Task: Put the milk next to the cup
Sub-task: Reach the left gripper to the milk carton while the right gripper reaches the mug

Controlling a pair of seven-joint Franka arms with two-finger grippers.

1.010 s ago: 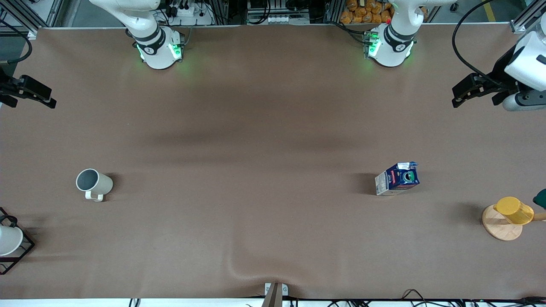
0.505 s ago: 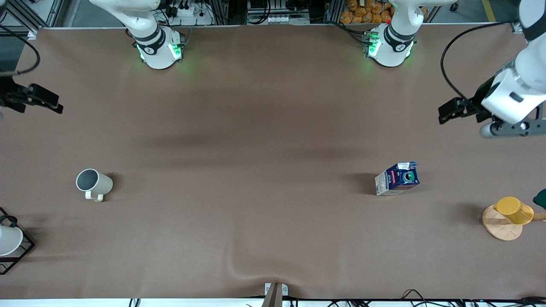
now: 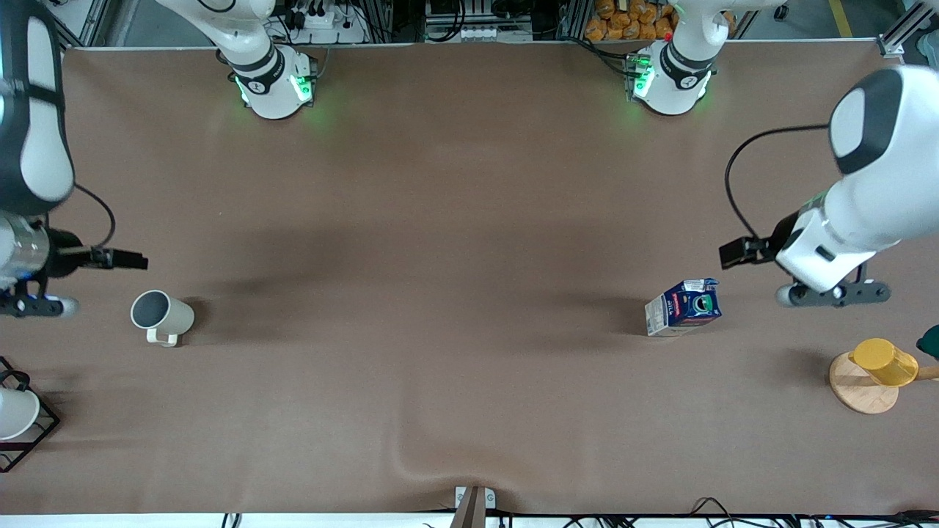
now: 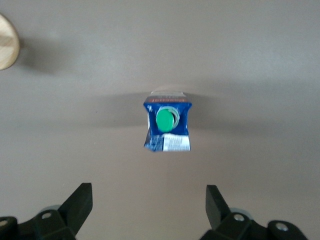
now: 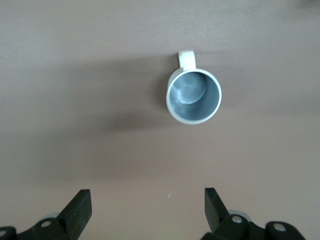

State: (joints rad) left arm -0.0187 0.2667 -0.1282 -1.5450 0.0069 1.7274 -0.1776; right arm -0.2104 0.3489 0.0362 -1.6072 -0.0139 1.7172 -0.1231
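From the high camera, the milk [image 3: 684,307] stands upright on the brown bench [image 3: 455,242] toward the left arm's end, and the cup [image 3: 161,317] stands well apart from it toward the right arm's end, its handle turned toward that camera. The left tool [image 3: 737,251] hangs over bare bench just beside the carton, on the side of the left arm's end; the right tool [image 3: 125,258] hangs over the bench near the mug. The left arm is plainly the nearer one to the carton, so I'd judge the pick falls to it. At the bench's edges sit a yellow cup [image 3: 885,361] on a wooden disc [image 3: 860,386] and a plain white cup [image 3: 15,413] in a black wire frame [image 3: 33,438].

The left wrist view looks straight down the carton's long axis: green cap [image 4: 165,120] and blue gable top, with the tool's fingers [image 4: 75,207] spread wide, nothing between them, and the carton ahead of the gap, not yet inside it. That offset the high view only hints at.

The right wrist view shows the mug's dark inside from above [image 5: 194,96], with that tool's fingers [image 5: 76,210] equally wide and holding nothing.
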